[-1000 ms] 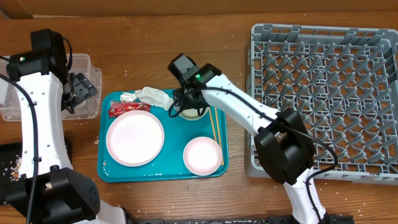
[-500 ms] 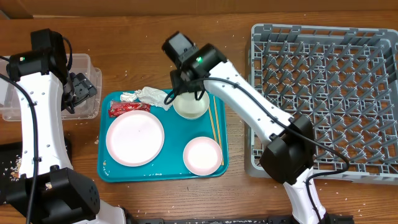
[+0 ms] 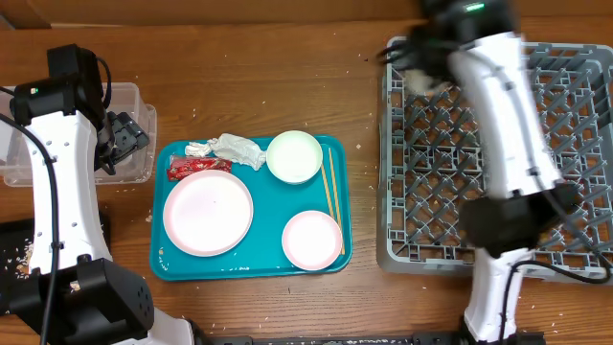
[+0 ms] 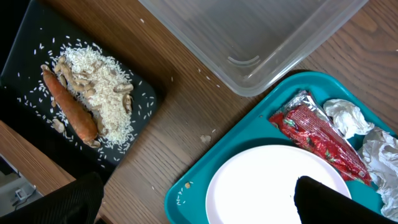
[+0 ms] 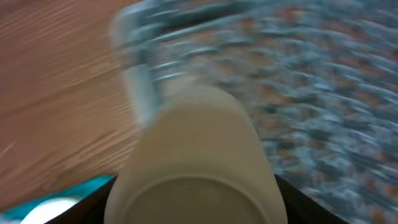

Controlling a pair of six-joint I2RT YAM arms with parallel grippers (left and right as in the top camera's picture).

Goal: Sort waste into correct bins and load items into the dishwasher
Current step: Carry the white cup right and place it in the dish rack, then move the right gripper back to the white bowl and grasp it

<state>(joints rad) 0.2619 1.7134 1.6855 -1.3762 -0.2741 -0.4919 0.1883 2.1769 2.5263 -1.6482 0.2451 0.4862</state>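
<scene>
On my right wrist feed, a small cup [image 5: 196, 158] fills the lower centre of the blurred picture, wedged between the two dark fingers at the bottom corners, so the right gripper [image 5: 193, 199] is clamped on it. Behind the cup I see the near corner of the grey dish rack [image 5: 249, 56], with bare worktop [image 5: 56, 81] to the left. From overhead, the right arm is smeared across the rack's [image 3: 575, 144] top-left corner and I cannot make out the gripper or the cup there.

The left gripper [image 4: 193, 199] shows only as two dark fingers at the bottom of the wrist view, set wide apart with nothing between them. Below it lies the white plate [image 4: 273, 186] on the teal tray [image 4: 186, 186], with the red wrapper [image 4: 317, 140] just beyond the plate's rim and crumpled tissues [image 4: 367, 137] touching the wrapper's far end. The clear tub [image 4: 249, 37] sits just beside the tray's corner. The black tray [image 4: 25, 81] carries rice [image 4: 102, 93] with the carrot [image 4: 71, 106] lying against the heap.

Overhead, two bowls [image 3: 294, 156] and the chopsticks [image 3: 331, 190] rest on the teal tray.
</scene>
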